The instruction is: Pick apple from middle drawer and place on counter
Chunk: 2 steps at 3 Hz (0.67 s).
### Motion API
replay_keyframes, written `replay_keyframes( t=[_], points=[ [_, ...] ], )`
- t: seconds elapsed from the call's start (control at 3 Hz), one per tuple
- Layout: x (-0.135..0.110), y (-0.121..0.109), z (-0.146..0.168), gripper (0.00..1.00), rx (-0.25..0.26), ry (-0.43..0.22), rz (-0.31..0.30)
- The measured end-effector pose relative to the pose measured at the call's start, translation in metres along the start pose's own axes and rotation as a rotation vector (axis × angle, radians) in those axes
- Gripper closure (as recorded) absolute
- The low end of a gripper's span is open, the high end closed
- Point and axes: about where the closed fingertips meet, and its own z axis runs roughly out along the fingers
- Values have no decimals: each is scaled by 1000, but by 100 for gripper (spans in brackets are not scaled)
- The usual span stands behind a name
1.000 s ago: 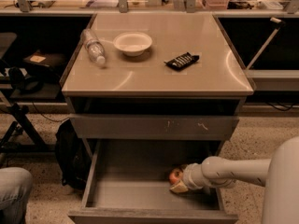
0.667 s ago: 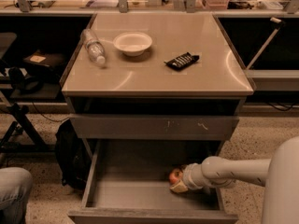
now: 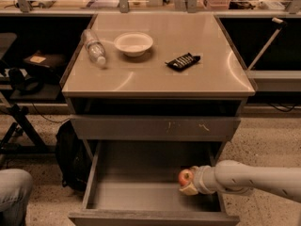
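Small move since a moment ago: the apple (image 3: 185, 177) and the gripper (image 3: 188, 180) sit a touch further right in the open drawer than before, while everything up top stays put. The jaws are pinching the apple, one pale finger (image 3: 189, 190) showing under it and another above, the red fruit peeking out on their left side. Behind them the thick white arm (image 3: 254, 179) runs off to the right edge of the view, crossing the drawer's right wall. All this happens inside the middle drawer (image 3: 141, 197), pulled out below the counter's front edge, with the apple toward its right side, roughly under the counter's front right corner; the grey floor to the left of it lies bare. Just above, the grey drawer front (image 3: 155, 127) with pale scratch marks is closed. On the counter (image 3: 188, 79), a white bowl (image 3: 133, 43) stands toward the back edge, left of centre; a clear water bottle (image 3: 94, 47) lies on its side near the left edge, just beside the bowl; a black packet (image 3: 183, 61) rests right of centre, apart from both. A dark backpack (image 3: 70, 159) leans on the floor under the front left corner.
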Motion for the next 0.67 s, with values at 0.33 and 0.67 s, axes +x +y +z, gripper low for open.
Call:
replay_keyframes(
  t=[0.33,0.67],
  points=[
    [-17,2,-73,100,59,-27,-17],
    [-41,-4,-154,100,136,-44,-34]
  ],
)
